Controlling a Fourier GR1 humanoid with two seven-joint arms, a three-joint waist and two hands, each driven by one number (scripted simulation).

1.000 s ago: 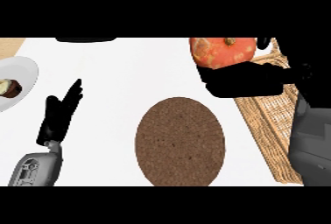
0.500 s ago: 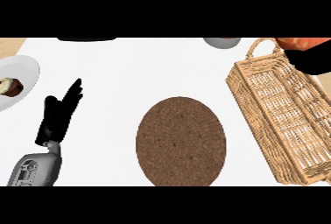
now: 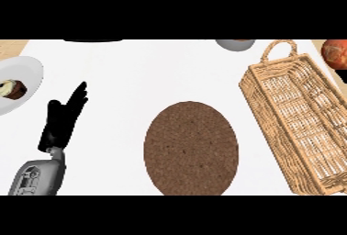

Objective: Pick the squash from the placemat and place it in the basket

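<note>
Since a moment ago the squash (image 3: 337, 53) has slid to the right edge, beyond the wicker basket (image 3: 298, 124), my right hand barely in sight. Between us lies the brown placemat (image 3: 191, 148), bare. My left hand (image 3: 63, 120) rests open near a plate (image 3: 27, 75).

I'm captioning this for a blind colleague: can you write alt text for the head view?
An orange squash shows at the right edge, outside the long wicker basket; the right hand holding it is barely in view. A bare brown oval placemat lies mid-counter, with the left hand resting open beside it. A white plate of food sits at the far left.
</note>
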